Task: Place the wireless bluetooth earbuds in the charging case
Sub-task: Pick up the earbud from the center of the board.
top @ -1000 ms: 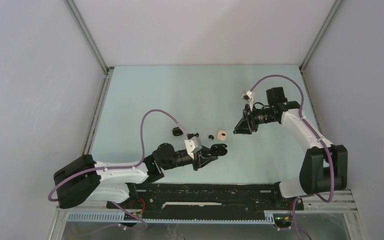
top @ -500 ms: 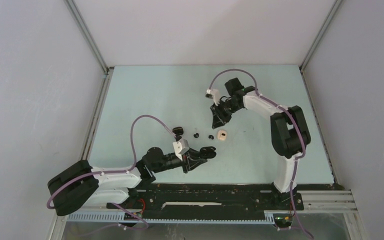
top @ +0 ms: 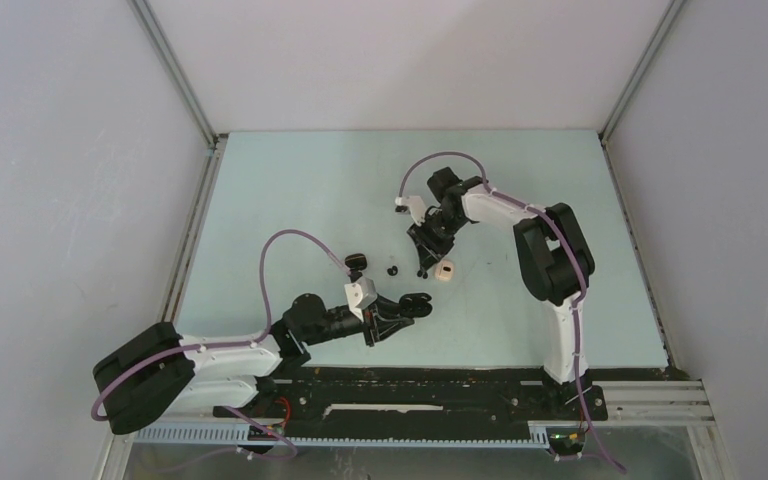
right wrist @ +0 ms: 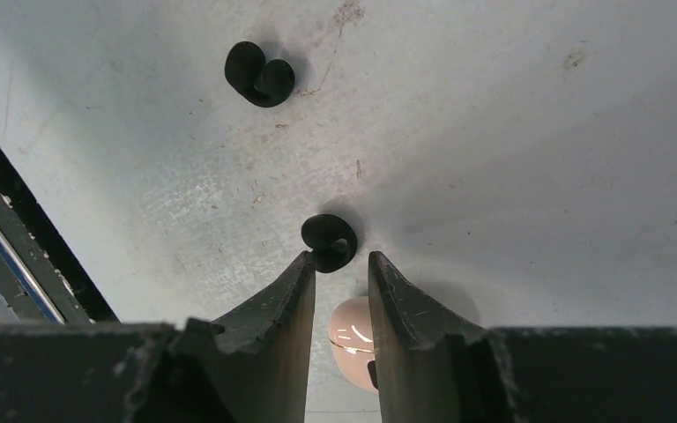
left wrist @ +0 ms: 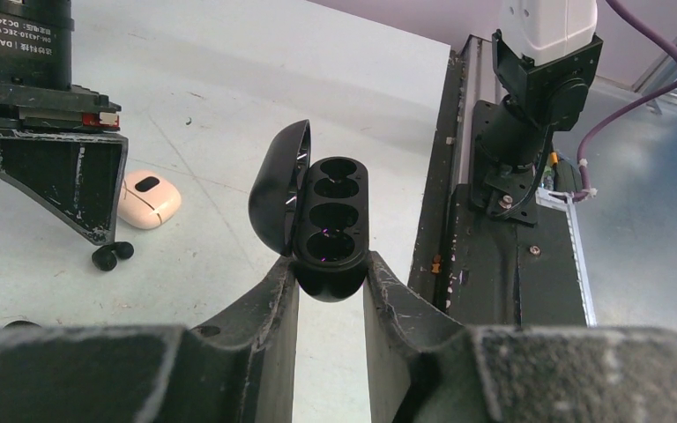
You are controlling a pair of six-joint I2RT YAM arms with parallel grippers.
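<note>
My left gripper [left wrist: 331,269] is shut on the lower end of a black charging case [left wrist: 331,220]. The case's lid stands open to the left and its round wells are empty. A glossy black curled earbud [right wrist: 329,242] lies on the table right at the tips of my right gripper [right wrist: 338,257]. Those jaws stand a narrow gap apart, pointing down, and the left tip touches the earbud. A second black earbud [right wrist: 258,74] lies farther off. From above, the right gripper [top: 422,262] hangs over the earbud, beyond the held case [top: 417,299].
A closed beige pebble-shaped case [right wrist: 353,344] lies under the right fingers, also seen from above as the beige case [top: 444,270]. A black case [top: 355,262] sits to the left of the loose earbud [top: 392,270]. The black base rail [left wrist: 494,247] runs along the near edge.
My right arm has swung in from the far right and come down over the earbud beside the beige case. The left arm drew back slightly, still holding the case.
</note>
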